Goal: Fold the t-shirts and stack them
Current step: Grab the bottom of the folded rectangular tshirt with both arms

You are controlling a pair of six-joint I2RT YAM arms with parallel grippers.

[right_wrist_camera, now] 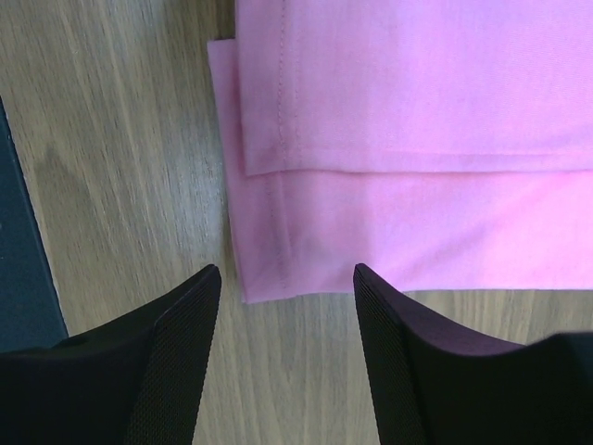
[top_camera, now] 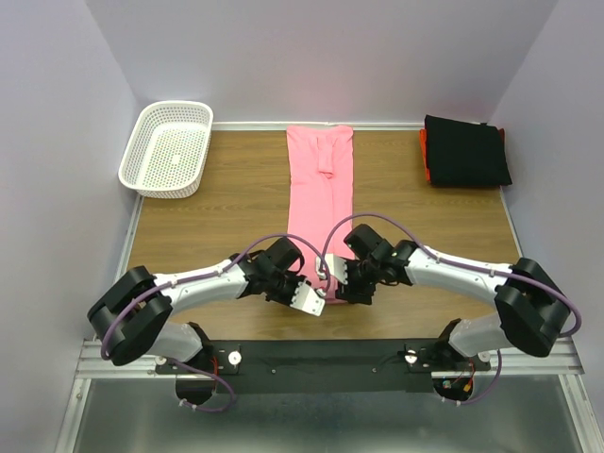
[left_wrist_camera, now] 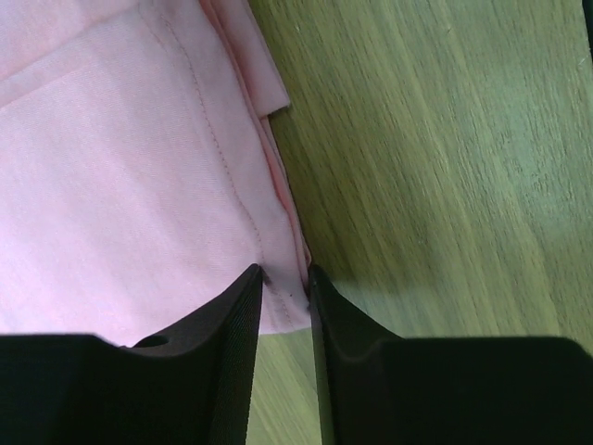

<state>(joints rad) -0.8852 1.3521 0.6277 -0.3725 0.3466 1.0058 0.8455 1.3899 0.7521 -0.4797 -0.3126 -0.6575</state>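
A pink t-shirt (top_camera: 319,189), folded into a long narrow strip, runs from the table's far edge toward me. Both grippers are at its near end. My left gripper (top_camera: 310,294) has its jaws a narrow gap apart, and the shirt's near left corner (left_wrist_camera: 120,185) lies flat between the fingertips (left_wrist_camera: 283,271). My right gripper (top_camera: 342,283) is open and empty. In the right wrist view its fingertips (right_wrist_camera: 287,269) straddle the shirt's other near corner (right_wrist_camera: 417,139), just short of the hem. A folded black t-shirt (top_camera: 465,151) lies at the back right on top of something orange (top_camera: 425,159).
A white plastic basket (top_camera: 168,148) stands at the back left corner. The wooden table (top_camera: 217,208) is walled on three sides. A dark rail (right_wrist_camera: 18,278) runs along the near edge behind the grippers.
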